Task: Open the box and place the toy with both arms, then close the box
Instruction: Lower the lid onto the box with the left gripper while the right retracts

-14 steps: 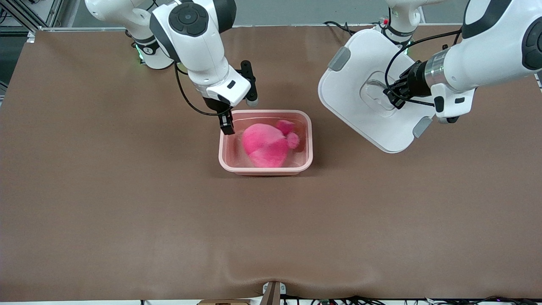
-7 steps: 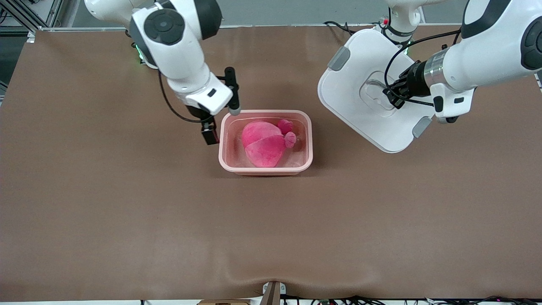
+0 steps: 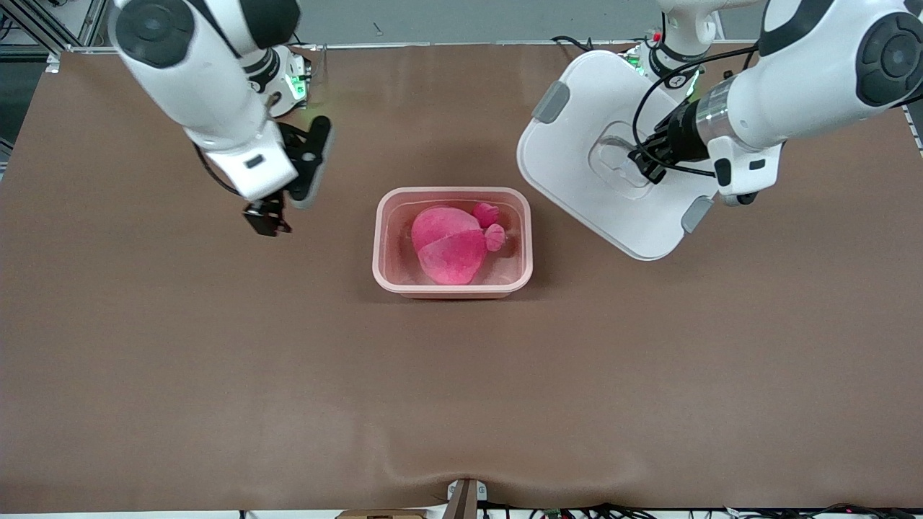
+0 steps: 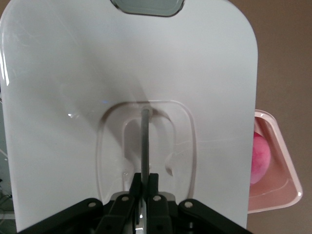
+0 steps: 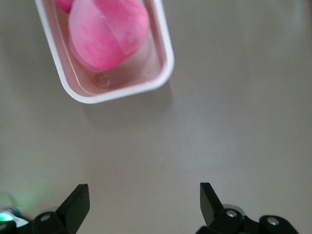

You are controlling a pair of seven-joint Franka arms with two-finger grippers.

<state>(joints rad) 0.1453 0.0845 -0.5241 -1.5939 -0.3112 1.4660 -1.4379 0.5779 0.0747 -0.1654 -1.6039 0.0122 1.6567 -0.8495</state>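
Note:
The box (image 3: 381, 249), a translucent pink tub, stands lidless mid-table. The hot-pink plush toy (image 3: 448, 246) lies inside it, also seen as toy (image 5: 107, 34) in box (image 5: 163, 68). My left gripper (image 3: 644, 162) is shut on the clear handle (image 4: 145, 141) of the white lid (image 3: 577, 173). It holds the lid tilted in the air toward the left arm's end of the table. The wrist view shows the left gripper (image 4: 145, 178) pinching that handle, with the box (image 4: 285, 161) past the lid's edge. My right gripper (image 3: 288, 193) hangs open and empty over bare table beside the box; right gripper (image 5: 144, 192) shows nothing between its fingers.
Brown table cover (image 3: 461, 396) spreads all round the box. The green-lit arm bases (image 3: 288, 79) stand along the table's edge farthest from the front camera. Grey clips (image 3: 551, 102) sit on the lid's ends.
My right gripper pulled away from the box toward the right arm's end, opening fully. The toy stayed in the box. My left gripper shifted the lid slightly toward the box.

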